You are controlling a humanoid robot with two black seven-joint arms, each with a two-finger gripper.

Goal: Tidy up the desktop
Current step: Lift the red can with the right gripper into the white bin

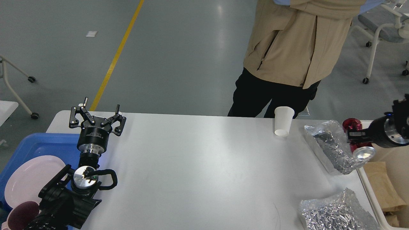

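**Desktop: crushed can held at its right edge**

Desktop (198,169), a large smooth white rectangular tabletop with rounded corners, fills the lower part of the head view.

At its 9 o'clock side a blue plastic tray (38,143) holds a pale pink round plate (28,179) and a dark maroon cup (22,217). The left gripper (97,113) hovers over the 10 o'clock corner, its two black fingers spread wide and empty.

At 1 o'clock a white paper cup (283,121) stands upright near the far edge. Just right of it lies a crumpled silver foil bag (334,147), and a second crumpled silver foil piece (332,212) lies at 5 o'clock.

At 3 o'clock the right gripper (357,138) grips a crushed red metal can (358,140) above a cream rectangular bin (370,191) containing brown paper (380,185).
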